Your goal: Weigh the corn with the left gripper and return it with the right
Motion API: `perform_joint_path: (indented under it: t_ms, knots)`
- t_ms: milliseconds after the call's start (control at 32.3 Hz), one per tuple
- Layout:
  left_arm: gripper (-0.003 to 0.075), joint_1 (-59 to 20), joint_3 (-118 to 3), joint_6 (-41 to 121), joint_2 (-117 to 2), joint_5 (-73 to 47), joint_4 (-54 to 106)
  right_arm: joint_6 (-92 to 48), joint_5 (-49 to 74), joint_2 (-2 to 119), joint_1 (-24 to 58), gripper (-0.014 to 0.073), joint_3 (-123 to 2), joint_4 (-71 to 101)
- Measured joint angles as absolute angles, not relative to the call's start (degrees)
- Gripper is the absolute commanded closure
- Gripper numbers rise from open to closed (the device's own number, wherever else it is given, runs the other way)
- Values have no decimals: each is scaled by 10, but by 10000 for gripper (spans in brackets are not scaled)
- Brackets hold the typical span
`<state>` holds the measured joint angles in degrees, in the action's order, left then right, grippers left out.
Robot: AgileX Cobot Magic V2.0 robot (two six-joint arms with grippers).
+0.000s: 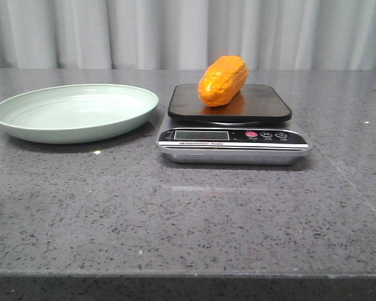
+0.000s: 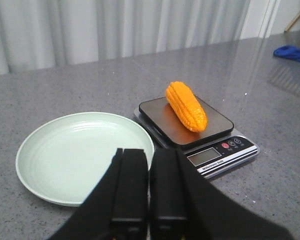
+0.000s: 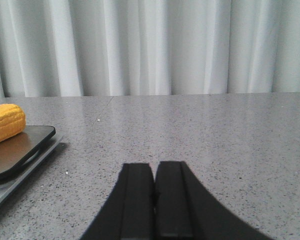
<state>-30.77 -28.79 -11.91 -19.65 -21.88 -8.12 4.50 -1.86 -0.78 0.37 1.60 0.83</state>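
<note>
The orange-yellow corn [image 1: 222, 81] lies on the black platform of the kitchen scale [image 1: 233, 135], right of the empty pale green plate [image 1: 75, 113]. It also shows in the left wrist view [image 2: 186, 106] and at the edge of the right wrist view [image 3: 5, 123]. My left gripper [image 2: 149, 155] is shut and empty, held back above the near rim of the plate [image 2: 85, 157], well short of the corn. My right gripper [image 3: 154, 167] is shut and empty over bare table to the right of the scale [image 3: 17, 160]. Neither gripper shows in the front view.
The grey speckled table [image 1: 188, 213] runs to a front edge near the bottom of the front view. White curtains [image 1: 188, 31] hang behind the table. A blue cloth [image 2: 292, 53] lies far off at the table's far side in the left wrist view.
</note>
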Motion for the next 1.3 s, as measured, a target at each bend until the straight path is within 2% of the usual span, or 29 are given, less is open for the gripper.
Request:
perform_joint_path:
  t_ms: [186, 371, 649, 804, 1021, 1299]
  knots:
    - [587, -308, -237, -118, -64, -220, -103, 45, -19, -8, 4, 459, 16, 8]
    - [587, -308, -204, -118, 2, -194, -120, 45, -19, -8, 4, 459, 16, 8]
    - [587, -308, -197, -118, 3, -177, -123, 45, -71, -8, 4, 459, 11, 8]
    - [587, -308, -197, -118, 3, -173, -123, 45, 12, 21, 4, 459, -70, 8]
    - [587, -308, -185, -118, 3, -156, -123, 46, 146, 143, 4, 459, -200, 9]
    - [587, -308, -185, -118, 3, -153, -124, 47, 161, 175, 4, 448, -211, 9]
